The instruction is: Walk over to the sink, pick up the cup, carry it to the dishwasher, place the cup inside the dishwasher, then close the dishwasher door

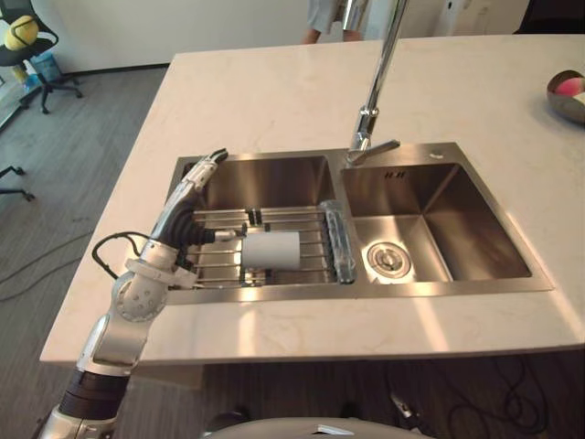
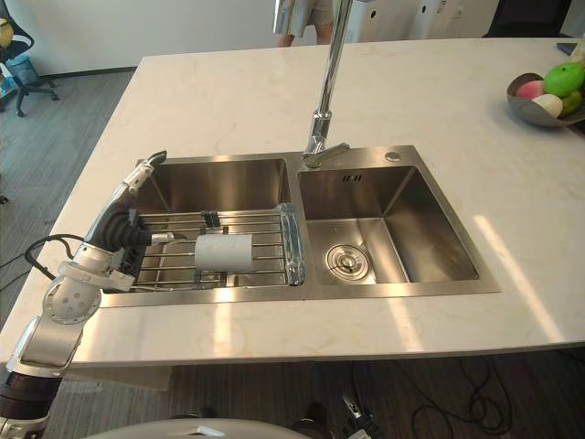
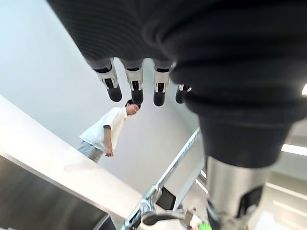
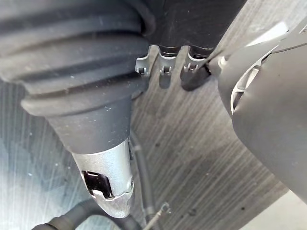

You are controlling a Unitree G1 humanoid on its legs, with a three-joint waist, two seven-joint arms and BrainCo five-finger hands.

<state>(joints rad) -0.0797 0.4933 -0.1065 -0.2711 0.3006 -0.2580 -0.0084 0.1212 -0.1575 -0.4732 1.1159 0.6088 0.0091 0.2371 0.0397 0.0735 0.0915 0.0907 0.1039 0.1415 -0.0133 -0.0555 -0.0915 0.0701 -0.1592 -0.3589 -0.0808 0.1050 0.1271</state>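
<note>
White cup (image 1: 271, 249) lies on its side on the wire rack (image 1: 306, 219) across the near part of the left basin of the steel sink (image 1: 430, 151). Its open end faces right.

Your left hand (image 1: 192, 190) is up over the basin's left rim, left of the cup and a bit farther back. It's near the cup but clear of it, no contact. The fingers (image 3: 136, 91) are stretched out and relaxed, pointing toward the far side, with nothing between them and the thumb. The left wrist view looks past them at the tap (image 3: 165, 179) and a person (image 3: 108, 132) standing beyond the counter (image 1: 274, 91).

Your right hand (image 4: 163, 67) hangs low over the grey floor (image 4: 192, 158). Its fingers are spread.

Right basin holds just the drain (image 1: 385, 258). A bowl of fruit (image 2: 547, 91) sits far right on the counter, well apart from the sink.
</note>
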